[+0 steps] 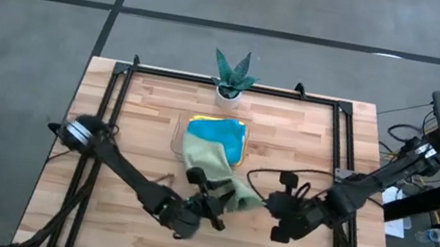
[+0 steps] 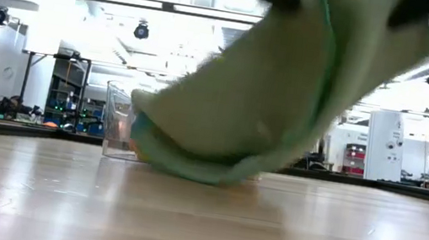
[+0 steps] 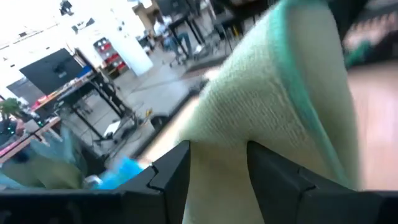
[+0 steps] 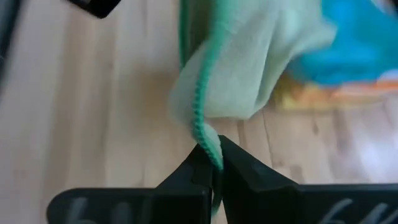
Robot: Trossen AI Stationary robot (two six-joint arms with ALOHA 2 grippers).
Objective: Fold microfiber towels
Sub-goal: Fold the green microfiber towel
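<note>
A pale green microfiber towel (image 1: 206, 159) with a teal stitched edge is raised between both grippers near the table's middle. Its far end (image 2: 191, 163) still lies on the stack at the clear tray (image 1: 177, 130), where a blue towel (image 1: 223, 133) lies over a yellow one. My left gripper (image 1: 216, 199) is part open at the towel's near-left part and my right gripper (image 1: 266, 203) is closed on its near-right edge. In the low view the towel (image 2: 287, 88) hangs down from the top of the picture, where the fingers are cut off. My left gripper has the pale green towel (image 3: 219, 163) just before its two parted fingers (image 3: 171, 177), coming at it nearly level from the table's near left. The cloth rises away from the fingers, clear of the table here. My right gripper pinches the towel's teal stitched edge (image 4: 205, 140) between its fingertips (image 4: 239, 165), slanting down from the table's right. The cloth runs from the fingers toward the tray, and this end is lifted off the wood.
A small potted plant (image 1: 231, 76) stands at the table's far edge behind the tray. Black frame rails (image 1: 114, 105) run along the left, right and far sides. Bare wood (image 2: 199, 220) lies in front of the towel. People and desks show in the room beyond.
</note>
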